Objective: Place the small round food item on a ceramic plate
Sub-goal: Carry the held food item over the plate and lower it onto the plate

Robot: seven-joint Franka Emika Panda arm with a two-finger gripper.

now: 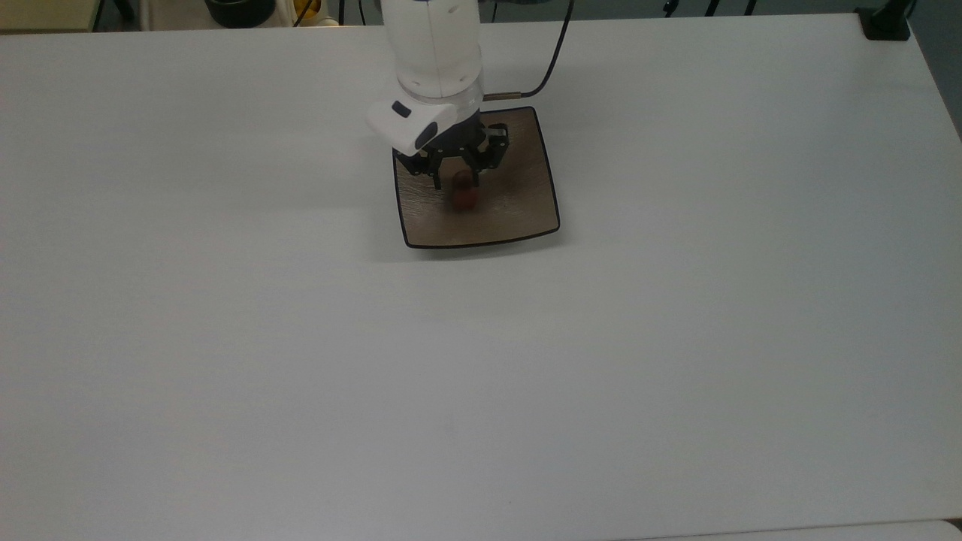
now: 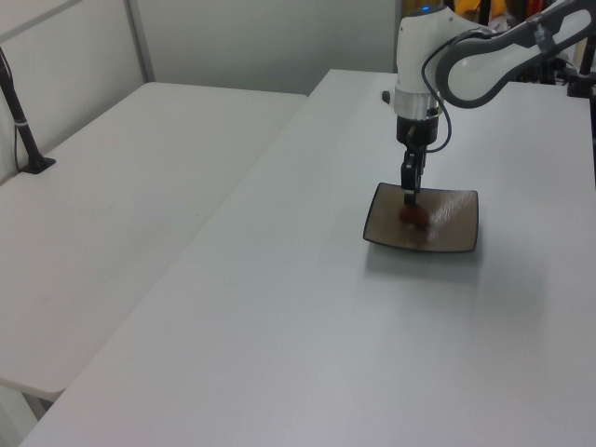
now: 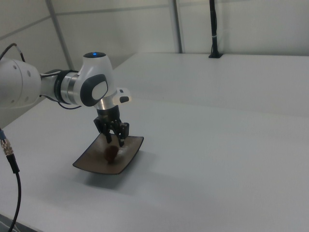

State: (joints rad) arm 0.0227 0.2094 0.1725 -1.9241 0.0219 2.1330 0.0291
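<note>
Over the ceramic plate (image 1: 518, 203) hangs the hand (image 3: 117, 138), fingers spread, with the small round food item (image 1: 464, 197) just below it, near the plate's middle. Release looks done or nearly so; the next move is probably a straight lift away. One plate, one food item, on the desk (image 1: 676, 338).

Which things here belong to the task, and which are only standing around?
Belonging to the job:
- small round food item, lying on the plate
- ceramic plate
- gripper, open just above the item

Just lying about:
- white table
- black post on the far table
- black stand at the left view's left
</note>
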